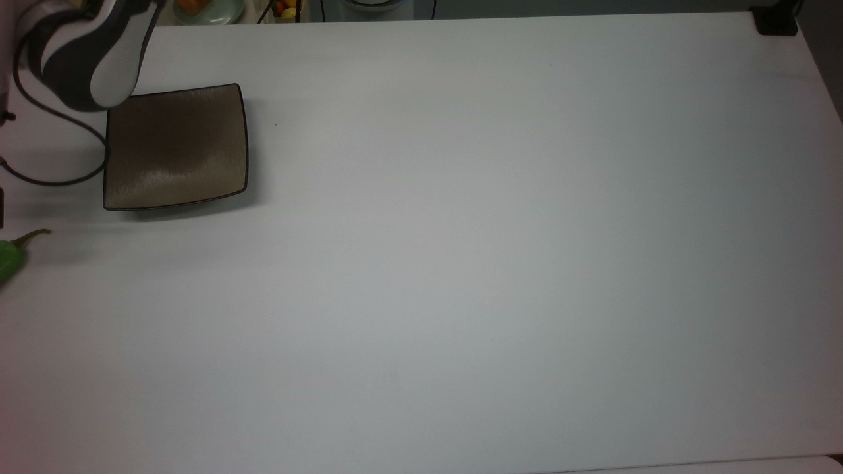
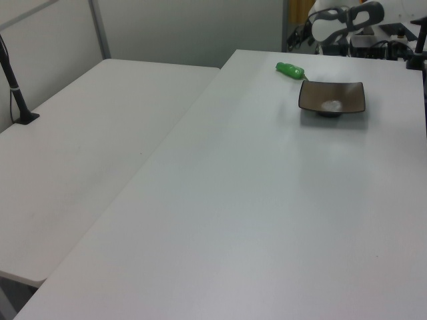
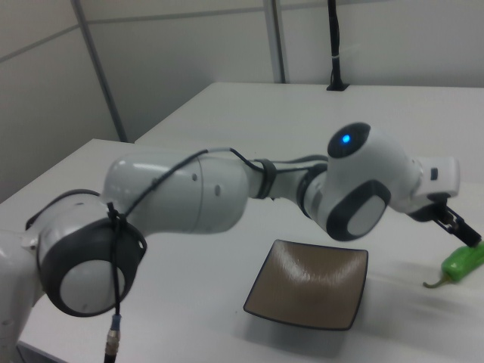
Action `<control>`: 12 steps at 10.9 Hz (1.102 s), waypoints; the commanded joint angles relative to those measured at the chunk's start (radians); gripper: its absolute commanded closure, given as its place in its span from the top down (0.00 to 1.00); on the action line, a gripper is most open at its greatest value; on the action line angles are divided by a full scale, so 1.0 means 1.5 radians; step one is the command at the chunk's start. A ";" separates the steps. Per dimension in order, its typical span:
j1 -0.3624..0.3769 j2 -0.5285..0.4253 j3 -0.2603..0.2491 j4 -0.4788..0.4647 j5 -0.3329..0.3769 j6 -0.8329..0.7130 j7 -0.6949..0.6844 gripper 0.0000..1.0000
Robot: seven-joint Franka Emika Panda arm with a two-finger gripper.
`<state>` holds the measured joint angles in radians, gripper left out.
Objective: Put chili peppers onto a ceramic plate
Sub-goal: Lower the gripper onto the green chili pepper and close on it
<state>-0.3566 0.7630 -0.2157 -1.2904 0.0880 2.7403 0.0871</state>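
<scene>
While the arm [image 3: 197,193] reaches across the right view from its left, the brown plate [image 3: 310,293] sits empty on the tabletop [image 3: 227,121], and the pincer [image 3: 463,231] hovers clear of the green chili pepper [image 3: 463,262] lying beside the plate; its fingers are wide open.

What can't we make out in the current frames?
- Top view: the chili pepper is cut off by the left edge, so most of its body is lost.
- Top view: the ceramic plate has its upper-left corner covered by the arm.
- Right view: the chili pepper runs off the right edge. The end effector looks close to it, but is still clear of it.
</scene>
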 commanded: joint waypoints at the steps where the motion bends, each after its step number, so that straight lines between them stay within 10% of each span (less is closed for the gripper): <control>1: -0.012 0.061 0.005 0.046 0.010 0.044 0.008 1.00; 12: -0.034 0.143 0.038 0.087 0.012 0.104 0.008 0.95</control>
<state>-0.4025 0.9471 -0.1668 -1.1957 0.0898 2.8517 0.0927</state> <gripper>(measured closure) 0.000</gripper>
